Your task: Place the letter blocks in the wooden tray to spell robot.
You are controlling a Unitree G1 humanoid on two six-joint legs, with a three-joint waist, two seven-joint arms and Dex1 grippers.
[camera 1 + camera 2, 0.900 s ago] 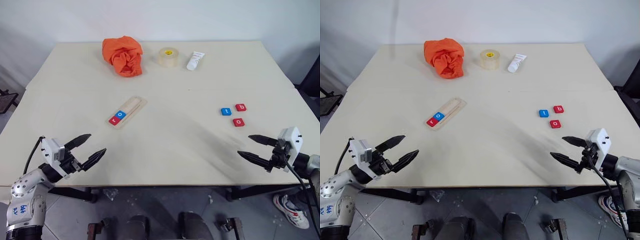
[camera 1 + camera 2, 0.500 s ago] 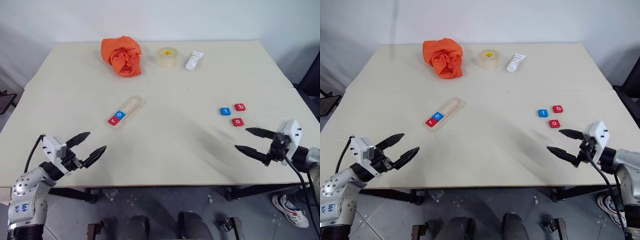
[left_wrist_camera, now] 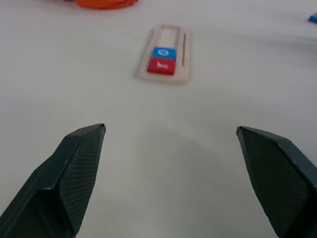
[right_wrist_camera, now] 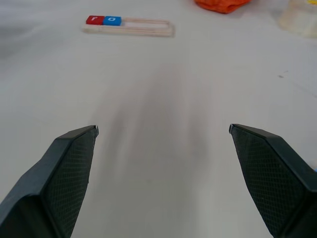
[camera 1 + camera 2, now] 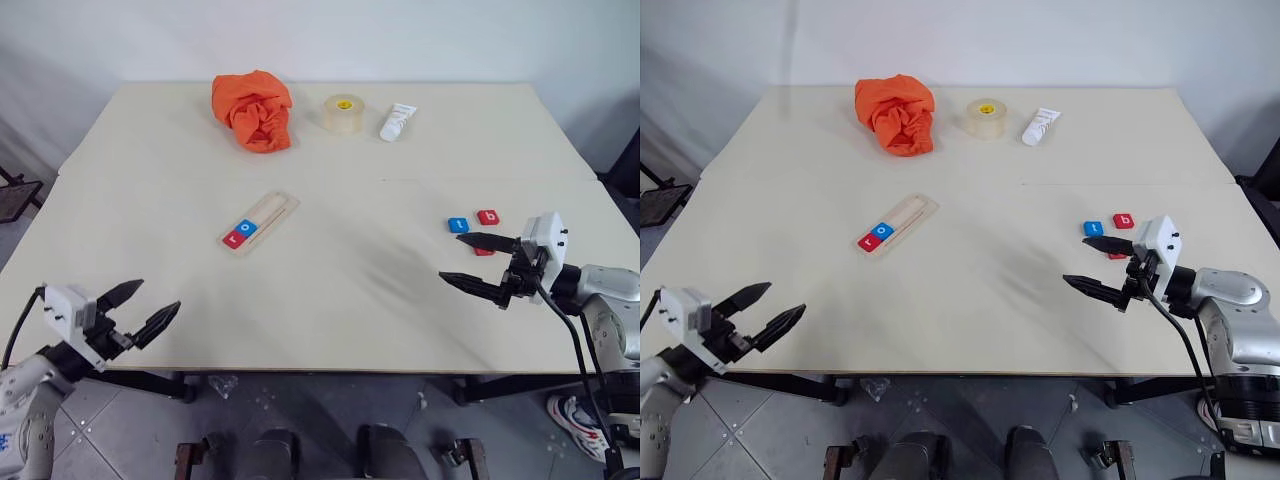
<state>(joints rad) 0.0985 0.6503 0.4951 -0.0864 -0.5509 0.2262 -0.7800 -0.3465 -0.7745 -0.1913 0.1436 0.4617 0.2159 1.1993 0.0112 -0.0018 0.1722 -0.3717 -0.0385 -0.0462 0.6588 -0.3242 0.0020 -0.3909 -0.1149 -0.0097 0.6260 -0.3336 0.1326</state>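
With the right hand (image 5: 478, 262) wide and empty beside the loose blocks (image 5: 472, 224), a careless reach could scatter them away from the tray (image 5: 262, 222).

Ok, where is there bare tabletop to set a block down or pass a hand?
Bare table lies between the wooden tray and the loose blocks, and along the near edge. Crowded: far edge, with orange cloth, tape roll and tube.

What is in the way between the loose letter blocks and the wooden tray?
Nothing visible: bare table lies between the loose letter blocks and the wooden tray. The open right gripper hovers beside the blocks.
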